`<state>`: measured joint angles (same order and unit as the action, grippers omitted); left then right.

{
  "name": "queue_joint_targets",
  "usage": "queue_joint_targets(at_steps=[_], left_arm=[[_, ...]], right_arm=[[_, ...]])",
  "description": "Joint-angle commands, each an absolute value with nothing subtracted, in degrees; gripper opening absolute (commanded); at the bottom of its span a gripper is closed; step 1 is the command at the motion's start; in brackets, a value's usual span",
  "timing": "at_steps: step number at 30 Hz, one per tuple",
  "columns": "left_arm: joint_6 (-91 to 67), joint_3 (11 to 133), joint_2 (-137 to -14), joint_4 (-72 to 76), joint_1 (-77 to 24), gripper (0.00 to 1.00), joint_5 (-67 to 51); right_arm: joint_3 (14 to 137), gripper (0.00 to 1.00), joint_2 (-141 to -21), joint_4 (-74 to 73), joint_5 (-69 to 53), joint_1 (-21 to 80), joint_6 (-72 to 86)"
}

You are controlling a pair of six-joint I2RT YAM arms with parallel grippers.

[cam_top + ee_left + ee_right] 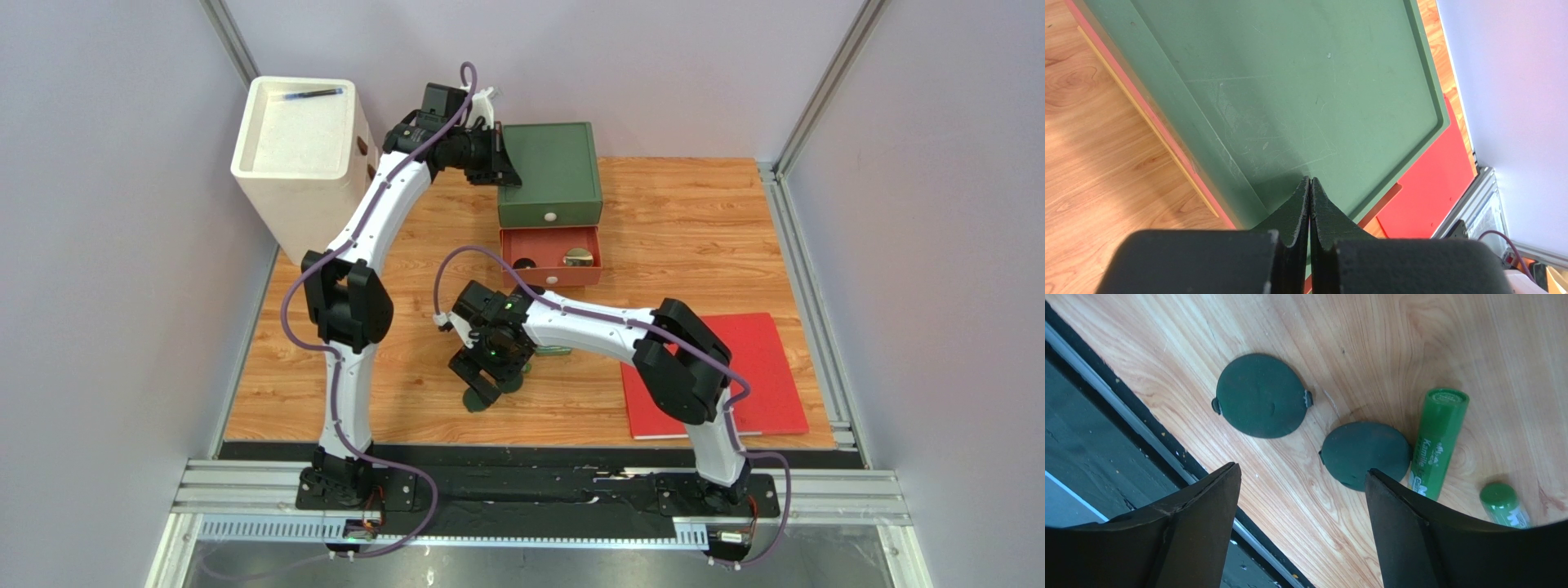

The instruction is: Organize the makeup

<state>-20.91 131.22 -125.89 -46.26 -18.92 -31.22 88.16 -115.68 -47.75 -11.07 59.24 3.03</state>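
Two dark green round compacts lie on the wood in the right wrist view, one point(1260, 395) further out and one point(1365, 454) beside my right fingertip. A slim green tube point(1438, 441) lies next to the nearer compact, and a second green tube point(1504, 504) pokes out by the right finger. My right gripper point(1303, 470) hangs open above them, empty, near the table's front edge point(485, 386). My left gripper point(1310, 180) is shut with nothing in it, its tips over the lid of the green box point(1290, 92) at the back point(503, 159).
The green box point(550, 172) has its red drawer point(551, 276) pulled open, with a dark round piece point(525, 261) and a round jar point(577, 257) inside. A white bin point(301, 147) stands back left. A flat red book point(724, 368) lies front right, under the right arm.
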Motion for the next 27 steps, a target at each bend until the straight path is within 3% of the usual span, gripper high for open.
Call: queue_joint_targets(at_steps=[1, 20, 24, 27], left_arm=[[-18.5, 127.0, -129.6, -58.4, -18.3, 0.0, -25.4], [-18.5, 126.6, -130.0, -57.9, -17.9, 0.0, -25.6], [-18.4, 126.6, -130.0, -57.9, -17.8, 0.0, -25.7], [-18.5, 126.7, -130.0, -57.7, -17.7, 0.0, -25.7]], right_arm=[[91.9, 0.78, -117.2, -47.4, -12.5, 59.7, 5.4], [96.4, 0.74, -128.1, -50.8, -9.3, 61.6, 5.4], [97.9, 0.68, -131.9, -52.6, -6.2, 62.7, 3.6], [99.0, 0.47, -134.5, -54.2, -4.1, 63.1, 2.4]])
